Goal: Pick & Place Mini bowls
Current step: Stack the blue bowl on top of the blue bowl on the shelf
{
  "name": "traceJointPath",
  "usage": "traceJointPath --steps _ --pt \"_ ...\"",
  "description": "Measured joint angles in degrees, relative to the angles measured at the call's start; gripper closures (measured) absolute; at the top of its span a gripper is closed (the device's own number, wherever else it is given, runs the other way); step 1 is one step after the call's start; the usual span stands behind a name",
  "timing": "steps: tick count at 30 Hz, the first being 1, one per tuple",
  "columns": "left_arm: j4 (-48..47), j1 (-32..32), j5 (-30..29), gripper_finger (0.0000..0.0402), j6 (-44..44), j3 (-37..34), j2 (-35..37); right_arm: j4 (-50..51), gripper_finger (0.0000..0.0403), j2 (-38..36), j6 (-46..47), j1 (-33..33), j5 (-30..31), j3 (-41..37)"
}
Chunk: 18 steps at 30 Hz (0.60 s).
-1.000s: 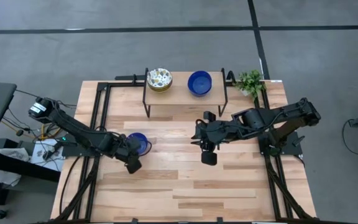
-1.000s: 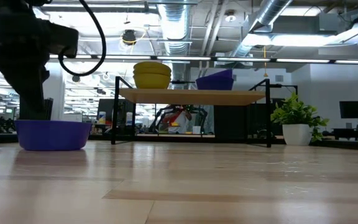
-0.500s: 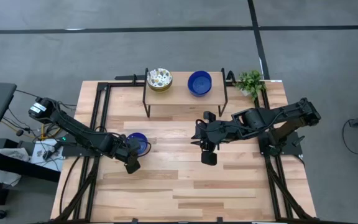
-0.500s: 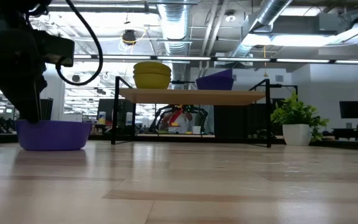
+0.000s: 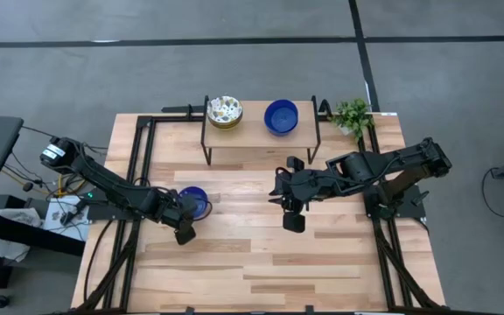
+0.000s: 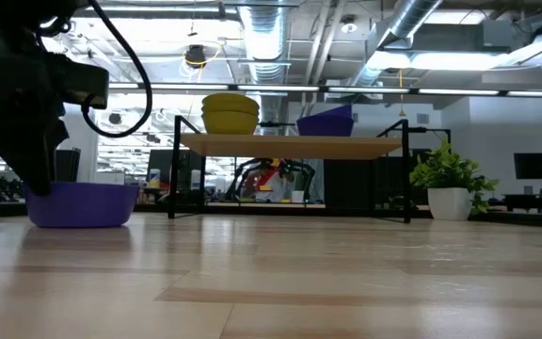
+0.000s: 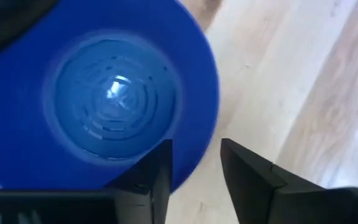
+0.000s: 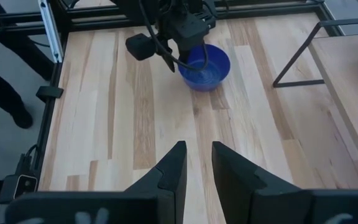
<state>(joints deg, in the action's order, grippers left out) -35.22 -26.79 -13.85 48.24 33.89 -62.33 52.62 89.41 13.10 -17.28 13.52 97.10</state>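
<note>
A glossy blue mini bowl [image 5: 194, 200] sits upright on the wooden table [image 5: 261, 262], in front of the small raised shelf [image 5: 261, 133] and off toward the left arm's side of it. Its inside shows concentric rings around a bright glint of light, and its wall reads purple-blue from table height.

The left gripper [image 7: 194, 168] stands at the bowl's rim, one finger [image 7: 157, 171] over the rim and inside the bowl, the other outside it above bare wood. The jaws are parted by a narrow gap with the rim between them; whether they yet press on it cannot be told.

On the shelf stand more mini bowls: a stack with a cream, floral-speckled bowl [image 5: 224, 110] on top, and beside it a second blue bowl [image 5: 280, 115]. From table height the stack shows only yellow outer walls, and how many bowls it holds is unclear.

The right gripper [image 8: 196, 163] hangs over the table in front of the shelf, well apart from the bowl, its fingers slightly parted and holding nothing. A green potted plant [image 5: 352, 115] stands by the shelf's far end.
</note>
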Motion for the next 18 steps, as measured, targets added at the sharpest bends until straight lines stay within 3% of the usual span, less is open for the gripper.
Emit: traceJointPath --steps 9,18 --pt "1.8 -0.4 3.0 0.0388 -2.0 0.1 0.0 0.0 0.0336 0.0 0.0 0.0 0.0 0.0" --pt "8.9 -2.2 2.6 0.0393 -2.6 0.1 0.0 -0.8 0.0336 0.0 0.0 0.0 0.1 0.0"
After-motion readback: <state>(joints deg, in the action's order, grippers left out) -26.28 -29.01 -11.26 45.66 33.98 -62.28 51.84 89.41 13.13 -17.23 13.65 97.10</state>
